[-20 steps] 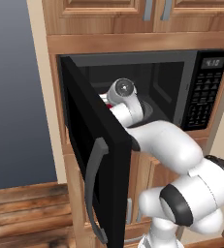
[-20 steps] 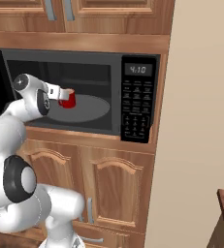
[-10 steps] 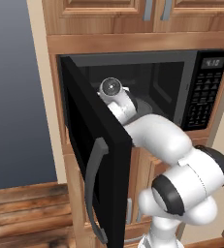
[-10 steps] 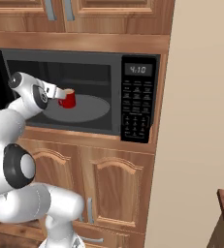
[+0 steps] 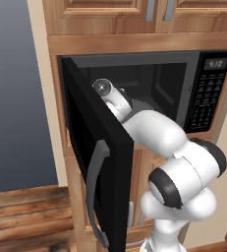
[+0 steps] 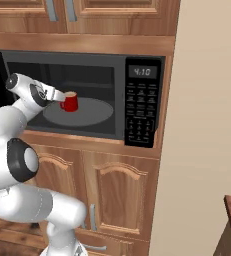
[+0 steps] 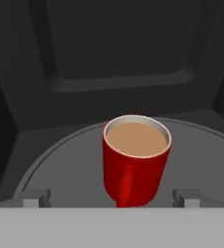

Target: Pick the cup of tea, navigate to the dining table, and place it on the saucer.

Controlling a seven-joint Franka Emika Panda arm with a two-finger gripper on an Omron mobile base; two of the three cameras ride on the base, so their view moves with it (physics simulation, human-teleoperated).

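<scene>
The cup of tea (image 7: 135,162) is seen standing upright on the grey turntable (image 6: 94,112) inside the open microwave (image 6: 112,95), toward the plate's left edge in the right base view. Its long axis is vertical, its mouth faces up with tan liquid showing, and its handle is turned toward the hand camera. The gripper (image 7: 111,197) is held wide open, its fingertips still short of the cup, not closed on it. The microwave door (image 5: 98,162) is swung open at the left.

Glossy red cup of tea (image 7: 135,167) on a matt grey, perhaps glass, turntable (image 7: 60,160); wood-grain cabinets (image 6: 117,195).
</scene>
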